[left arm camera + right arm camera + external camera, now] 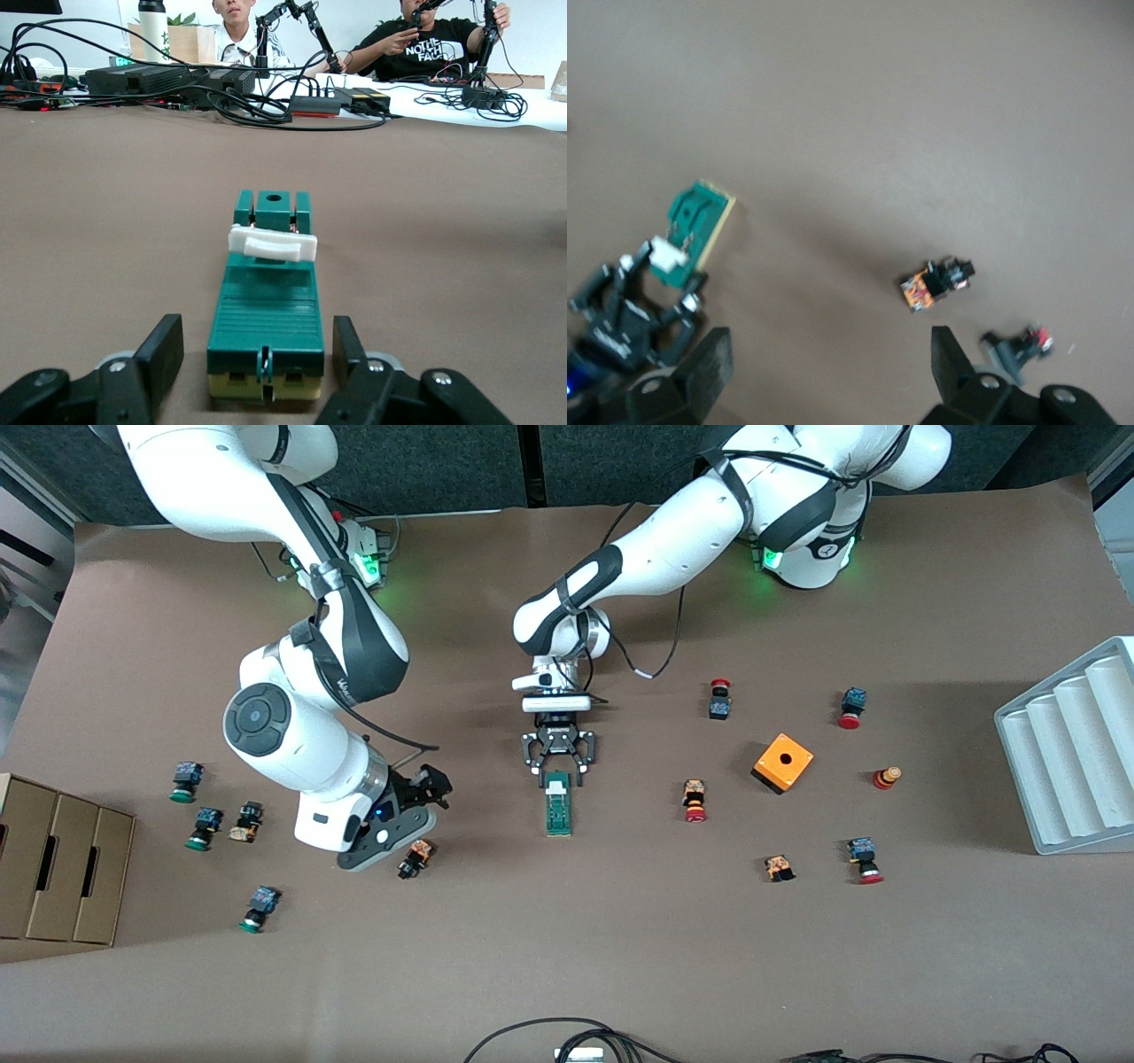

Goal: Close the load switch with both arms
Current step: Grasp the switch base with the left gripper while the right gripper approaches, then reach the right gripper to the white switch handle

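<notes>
The load switch (558, 806) is a narrow green block lying flat mid-table, with a white piece (272, 245) across its top. My left gripper (560, 781) is down at the table at the switch's end that points to the robot bases. In the left wrist view the left gripper (257, 328) straddles the load switch (266, 305). Its fingers (168, 341) are narrowed beside the block, with thin gaps on both sides. My right gripper (436, 790) hovers open over bare table toward the right arm's end. In the right wrist view the right gripper (830, 354) holds nothing; the switch (695, 221) shows there.
A small orange-and-black push button (415, 859) lies just by the right gripper. Green-capped buttons (204, 828) and a cardboard box (62, 868) sit toward the right arm's end. Red-capped buttons (695, 802), an orange box (783, 763) and a white tray (1072, 753) sit toward the left arm's end.
</notes>
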You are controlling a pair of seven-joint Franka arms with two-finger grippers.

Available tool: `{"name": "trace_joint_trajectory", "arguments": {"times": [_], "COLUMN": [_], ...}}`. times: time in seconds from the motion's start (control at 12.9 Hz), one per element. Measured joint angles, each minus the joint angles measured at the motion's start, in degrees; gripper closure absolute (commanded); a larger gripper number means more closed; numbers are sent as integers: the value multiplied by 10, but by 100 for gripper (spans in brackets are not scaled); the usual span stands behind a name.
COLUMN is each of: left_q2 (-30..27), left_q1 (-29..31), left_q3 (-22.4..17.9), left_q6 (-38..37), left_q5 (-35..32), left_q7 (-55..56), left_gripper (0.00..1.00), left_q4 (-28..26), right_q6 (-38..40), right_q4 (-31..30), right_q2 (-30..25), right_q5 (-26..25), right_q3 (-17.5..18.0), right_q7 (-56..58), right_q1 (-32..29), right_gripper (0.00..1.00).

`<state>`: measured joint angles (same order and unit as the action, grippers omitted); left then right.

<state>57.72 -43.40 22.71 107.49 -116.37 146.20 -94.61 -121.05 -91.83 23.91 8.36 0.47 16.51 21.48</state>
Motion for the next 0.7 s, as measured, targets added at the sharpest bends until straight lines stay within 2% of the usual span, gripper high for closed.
{"name": "trace_joint_trajectory", "arguments": {"times": [0.39,0.7], "left_q2": [4,5], "left_q1": [-9,-11], "left_q3": [-7,-8], "left_q6": [-7,-7], "left_q5": [-16,-18], "left_q7": [-30,-32], "left_gripper": [29,33], "left_q4": [0,1], "right_q6": [-24,-97], "right_q4": [0,0], "right_q2": [30,58], "right_q5": [-1,-2], "right_q3": [1,1], "right_q7": [175,263], "right_q1": [26,52], "right_gripper": [3,4]}}
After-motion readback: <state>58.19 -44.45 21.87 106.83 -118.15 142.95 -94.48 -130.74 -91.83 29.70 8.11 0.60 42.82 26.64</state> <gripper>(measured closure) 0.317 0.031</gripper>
